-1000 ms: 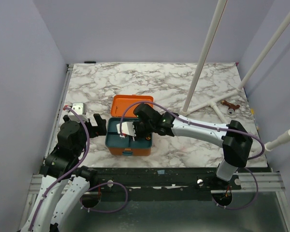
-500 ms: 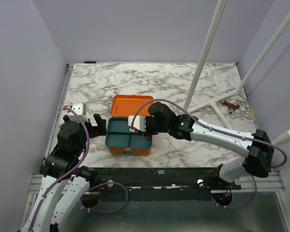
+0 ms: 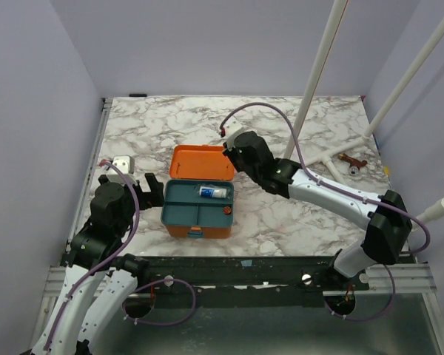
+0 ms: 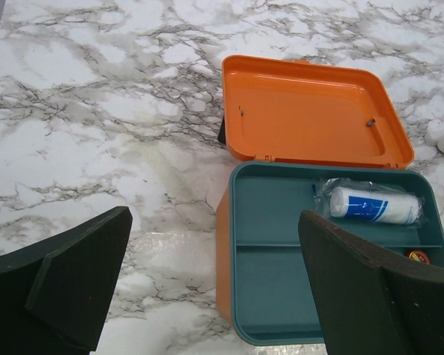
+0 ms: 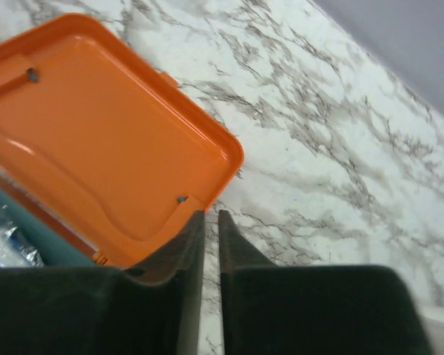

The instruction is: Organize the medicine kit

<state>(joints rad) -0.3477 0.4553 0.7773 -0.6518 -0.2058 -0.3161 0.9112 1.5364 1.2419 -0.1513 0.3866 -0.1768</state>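
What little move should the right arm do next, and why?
Probably open the right gripper. It is shut on nothing, up by the corner of the lid, and the roll lies in the back compartment of the kit. It will likely need open fingers to pick up another item.

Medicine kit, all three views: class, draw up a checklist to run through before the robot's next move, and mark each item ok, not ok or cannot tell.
1. Lid of the medicine kit fully open, folded back: ok.
2. Wrapped white roll lying inside the far compartment, nothing over the rim: ok.
3. Near compartment free for the next item: ok.
4. Right gripper clear of the compartments, shut, holding nothing: ok.
5. Left gripper open, beside the kit, touching nothing: ok.
6. No loose item on the table left of the kit: cannot tell.
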